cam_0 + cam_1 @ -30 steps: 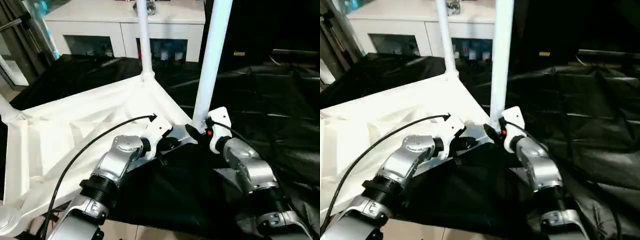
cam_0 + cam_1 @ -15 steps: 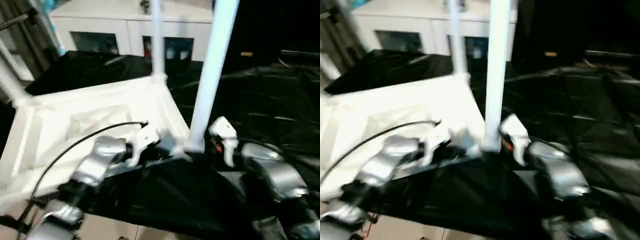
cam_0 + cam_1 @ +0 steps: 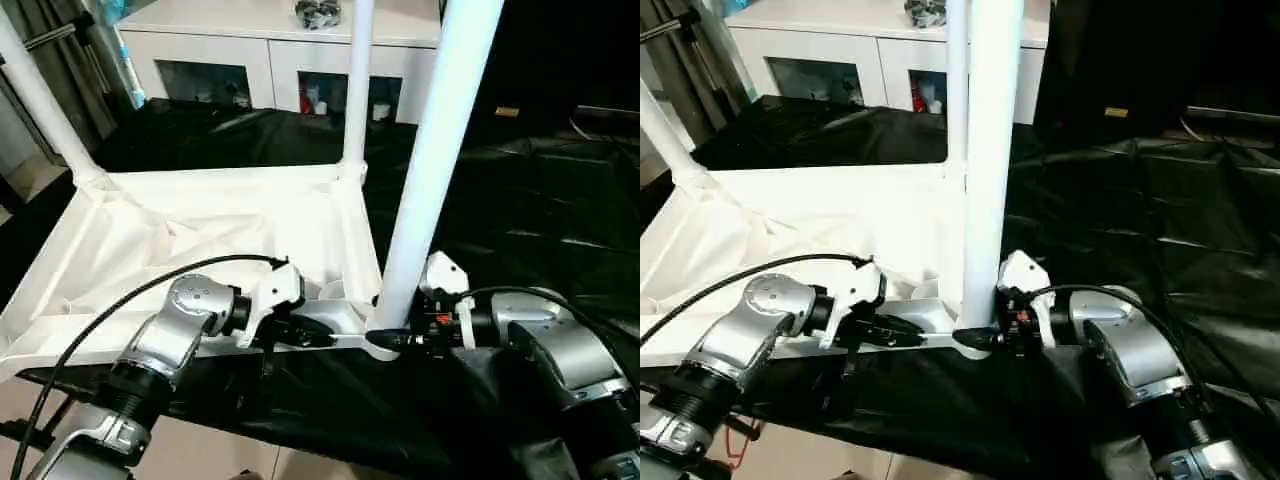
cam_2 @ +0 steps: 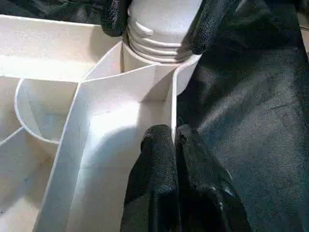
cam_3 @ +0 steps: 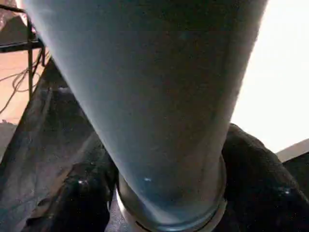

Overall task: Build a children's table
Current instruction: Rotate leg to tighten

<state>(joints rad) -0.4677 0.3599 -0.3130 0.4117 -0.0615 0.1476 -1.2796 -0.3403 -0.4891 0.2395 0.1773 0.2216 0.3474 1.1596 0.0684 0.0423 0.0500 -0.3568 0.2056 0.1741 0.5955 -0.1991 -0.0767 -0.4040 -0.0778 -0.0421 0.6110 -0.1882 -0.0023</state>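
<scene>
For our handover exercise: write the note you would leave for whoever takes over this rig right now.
Left claw: shut, pinching the tabletop's rim wall beside the near corner socket.
Right claw: fingers around the base of the near leg, which stands upright in that socket.
Done: three legs stand in sockets, including the far leg and the left leg.
Left: check the near leg's seating; fourth corner is out of view.

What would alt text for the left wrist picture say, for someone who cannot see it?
The left hand, shut, pinches a thin wall of the upside-down white tabletop near a corner. Beyond it the other hand's fingers flank the threaded base of a white leg set in the corner socket, over black sheeting.
</scene>
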